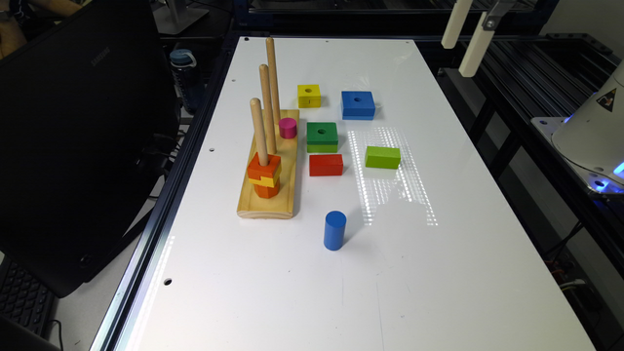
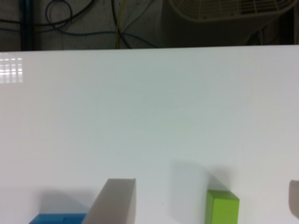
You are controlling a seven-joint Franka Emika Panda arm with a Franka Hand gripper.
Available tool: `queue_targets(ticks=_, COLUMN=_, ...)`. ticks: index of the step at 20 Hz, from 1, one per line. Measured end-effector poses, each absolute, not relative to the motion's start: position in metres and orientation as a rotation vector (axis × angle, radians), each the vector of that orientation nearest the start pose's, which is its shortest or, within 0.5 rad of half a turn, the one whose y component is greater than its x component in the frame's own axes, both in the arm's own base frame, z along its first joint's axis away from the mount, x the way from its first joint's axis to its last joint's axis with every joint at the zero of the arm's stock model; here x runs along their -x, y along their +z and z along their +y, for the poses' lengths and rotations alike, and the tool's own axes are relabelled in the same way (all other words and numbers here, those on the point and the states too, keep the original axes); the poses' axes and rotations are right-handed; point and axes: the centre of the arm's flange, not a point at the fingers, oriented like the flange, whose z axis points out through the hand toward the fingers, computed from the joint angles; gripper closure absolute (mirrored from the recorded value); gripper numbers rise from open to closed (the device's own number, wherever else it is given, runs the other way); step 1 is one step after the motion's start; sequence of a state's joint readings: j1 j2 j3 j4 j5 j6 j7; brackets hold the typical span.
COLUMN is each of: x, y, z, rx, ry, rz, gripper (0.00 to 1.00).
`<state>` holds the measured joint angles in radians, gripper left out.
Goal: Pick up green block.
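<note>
the green block (image 1: 322,136) sits flat on the white table (image 1: 438,273), round hole up, dark green over lime. it lies just beside the wooden peg base (image 1: 269,195) and its pink cylinder (image 1: 287,127), with the red block (image 1: 325,165) close in front of it, the yellow block (image 1: 309,95) and blue block (image 1: 358,104) behind, and the solid lime block (image 1: 382,157) off toward the exterior view's right. a blue cylinder (image 1: 334,230) stands upright nearer the camera. the gripper (image 1: 465,34) hangs high above the table's far right corner, well apart from the green block, its two pale fingers (image 1: 474,48) slanting down and spread apart with nothing between them. the arm's white base (image 1: 592,131) stands off the table's right edge.
</note>
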<state>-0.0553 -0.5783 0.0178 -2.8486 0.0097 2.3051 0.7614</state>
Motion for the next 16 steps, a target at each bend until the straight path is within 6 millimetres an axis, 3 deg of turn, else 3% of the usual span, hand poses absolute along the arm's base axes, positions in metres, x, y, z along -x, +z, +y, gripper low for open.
queue_targets(ticks=8, x=-0.355, y=0.353, z=-0.027, rx=2.880, ry=-0.045, rz=1.236, gripper=0.00)
queue_targets(ticks=16, x=-0.361, y=0.354, z=-0.040, rx=2.881, ry=-0.044, rz=1.239, gripper=0.00)
